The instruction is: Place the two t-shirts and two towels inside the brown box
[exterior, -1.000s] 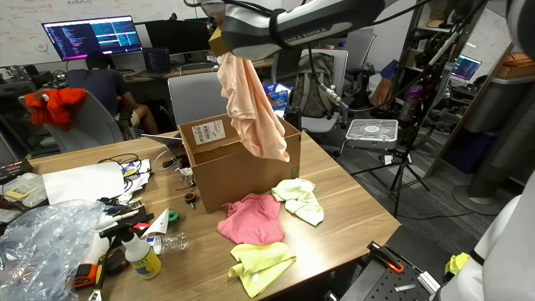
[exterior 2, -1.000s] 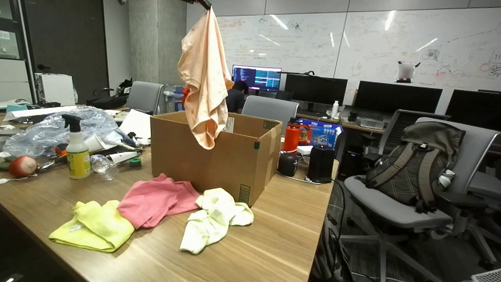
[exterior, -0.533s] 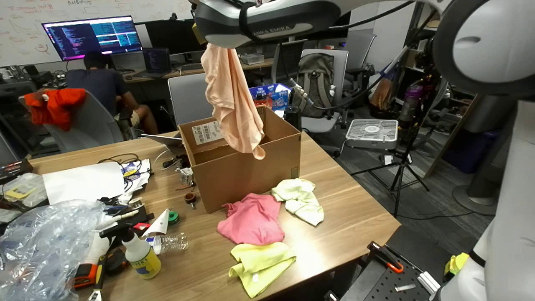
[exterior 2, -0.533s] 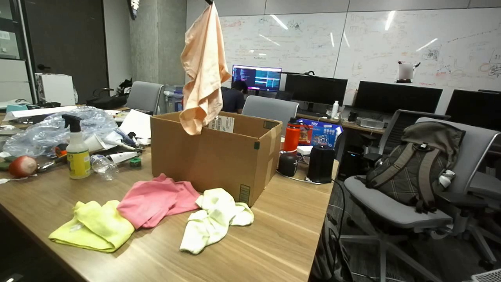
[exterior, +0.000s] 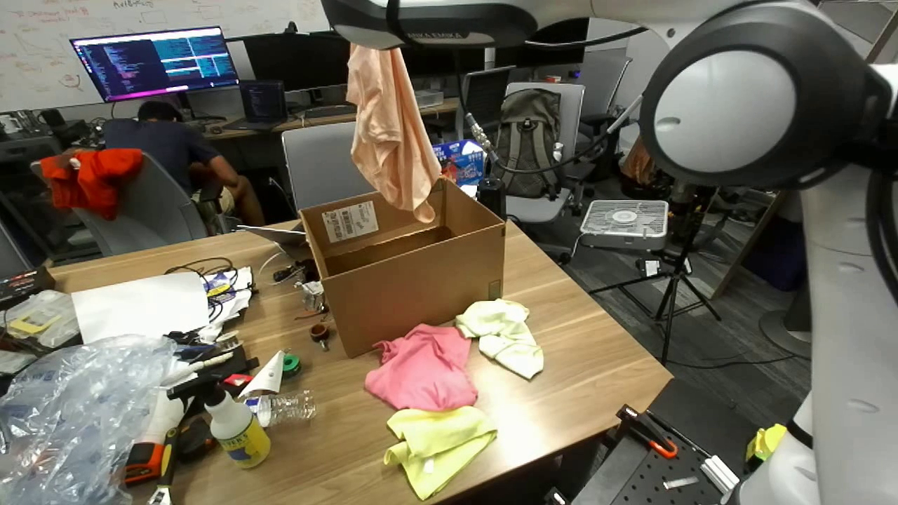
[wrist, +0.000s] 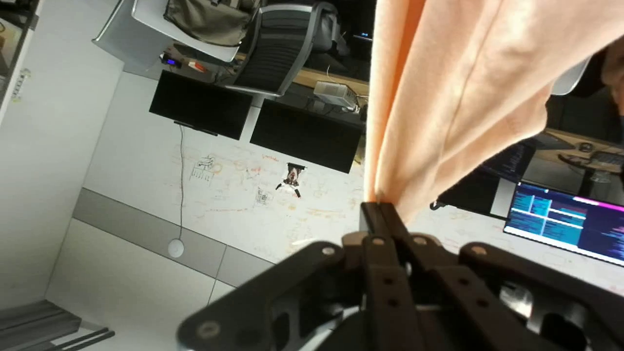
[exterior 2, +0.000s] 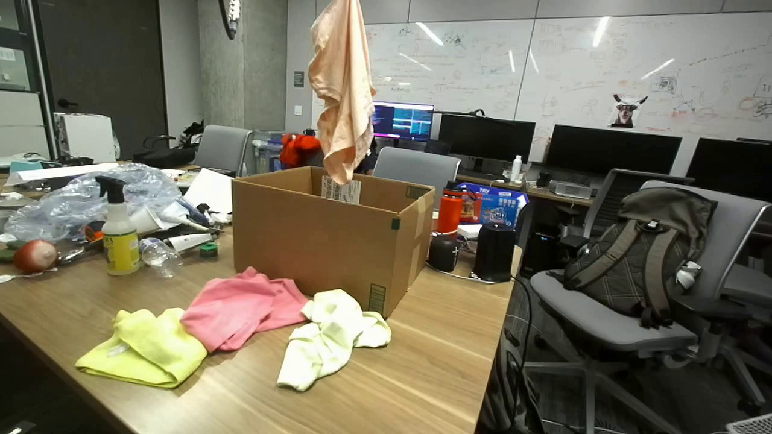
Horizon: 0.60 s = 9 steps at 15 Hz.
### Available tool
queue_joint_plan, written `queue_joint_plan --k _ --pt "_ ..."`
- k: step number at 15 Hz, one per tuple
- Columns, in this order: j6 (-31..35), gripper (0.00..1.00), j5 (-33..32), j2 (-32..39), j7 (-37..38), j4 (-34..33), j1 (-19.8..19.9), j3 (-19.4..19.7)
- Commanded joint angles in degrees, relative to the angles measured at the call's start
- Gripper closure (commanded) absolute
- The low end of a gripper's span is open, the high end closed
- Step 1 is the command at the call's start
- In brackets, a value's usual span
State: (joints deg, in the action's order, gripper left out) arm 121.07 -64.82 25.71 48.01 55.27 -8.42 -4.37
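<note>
The peach t-shirt (exterior: 393,133) hangs in the air and also shows in an exterior view (exterior 2: 342,90) and the wrist view (wrist: 453,87). My gripper (wrist: 380,207) is shut on its top end; in both exterior views the gripper is hidden or out of frame. The shirt's lower tip hangs over the opening of the brown box (exterior: 421,294), around rim height. The pink t-shirt (exterior: 423,368) lies crumpled at the box's near wall. The cream-white towel (exterior: 501,333) lies beside it near the box corner. The yellow-green towel (exterior: 442,442) lies folded against the pink shirt's near side.
A spray bottle (exterior: 238,431), a clear plastic bottle (exterior: 284,408) and plastic wrap (exterior: 77,414) clutter one side of the table (exterior: 575,358). A red bottle (exterior 2: 449,211) and a black speaker (exterior 2: 496,252) stand beside the box. A person (exterior: 165,144) sits behind.
The peach t-shirt has moved up and back with my gripper, from in front of the box's near wall to over its opening. The box and other cloths have not moved.
</note>
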Motion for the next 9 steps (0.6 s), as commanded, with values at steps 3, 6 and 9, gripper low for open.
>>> queue_joint_plan --k 3,6,9 --pt "-2.72 1.0 5.77 9.28 -9.26 -14.13 -0.96 4.21" --pt "-6.53 0.67 5.8 10.56 -11.86 -15.16 0.05 2.39" --pt "-9.66 0.42 5.83 10.97 -12.96 -15.46 -0.33 2.24"
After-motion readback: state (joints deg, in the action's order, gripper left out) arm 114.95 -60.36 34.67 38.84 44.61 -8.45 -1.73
